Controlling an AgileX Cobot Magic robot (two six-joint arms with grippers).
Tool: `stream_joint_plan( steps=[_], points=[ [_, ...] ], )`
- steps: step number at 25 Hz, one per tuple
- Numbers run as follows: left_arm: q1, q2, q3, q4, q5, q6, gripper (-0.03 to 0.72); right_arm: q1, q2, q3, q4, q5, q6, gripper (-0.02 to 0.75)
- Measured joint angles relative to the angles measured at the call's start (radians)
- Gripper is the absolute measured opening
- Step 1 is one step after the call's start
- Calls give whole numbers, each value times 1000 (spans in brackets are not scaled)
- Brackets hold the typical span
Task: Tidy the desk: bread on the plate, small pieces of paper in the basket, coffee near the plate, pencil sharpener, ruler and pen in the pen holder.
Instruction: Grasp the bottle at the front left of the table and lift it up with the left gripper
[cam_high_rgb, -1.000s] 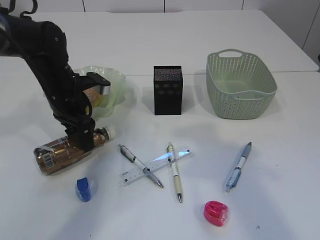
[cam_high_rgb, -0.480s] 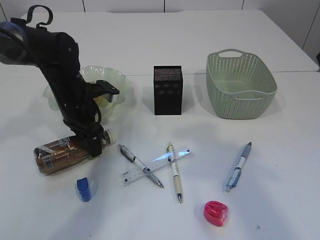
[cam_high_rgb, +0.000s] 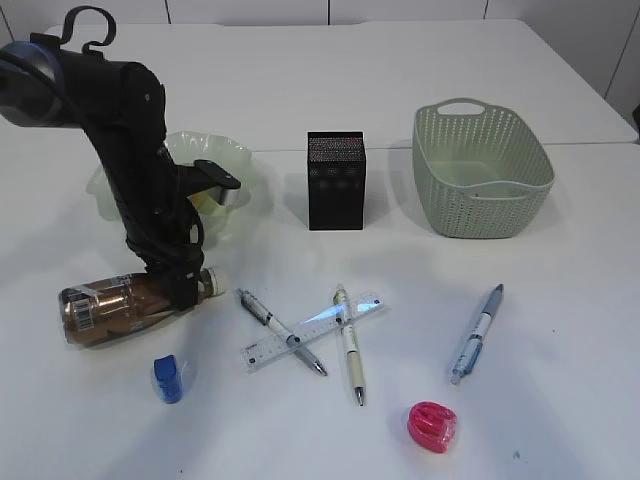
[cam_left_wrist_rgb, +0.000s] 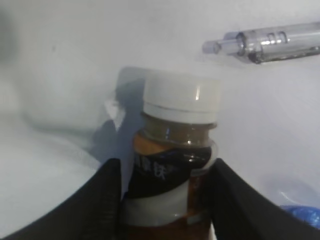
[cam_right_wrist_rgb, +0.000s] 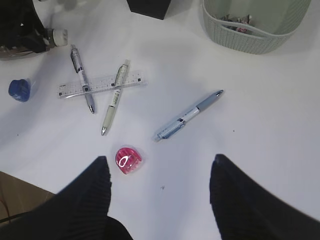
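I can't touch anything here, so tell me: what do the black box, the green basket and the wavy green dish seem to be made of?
The black box looks like matte metal mesh: fine perforations show on its upper face. The green basket looks like moulded matte plastic, with a woven pattern of small holes. The wavy green dish looks like translucent glass, though it could be clear plastic; light passes through its ruffled rim.

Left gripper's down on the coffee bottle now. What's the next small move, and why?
Probably finish closing the left gripper on the coffee bottle, then lift. The bottle lies on its side with the fingers flanking it just below the neck, and it must end up standing near the plate.
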Motion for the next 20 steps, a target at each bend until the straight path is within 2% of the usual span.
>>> stream_joint_plan(
  steps=[6, 16, 20],
  points=[
    [0, 0, -2, 1, 9, -2, 280, 0, 0, 0, 4, 0, 0, 493],
    [0, -68, -2, -71, 13, -2, 274, 0, 0, 15, 6, -8, 0, 493],
    [0, -116, -26, -136, 15, -2, 274, 0, 0, 25, 6, -15, 0, 493]
  ],
)
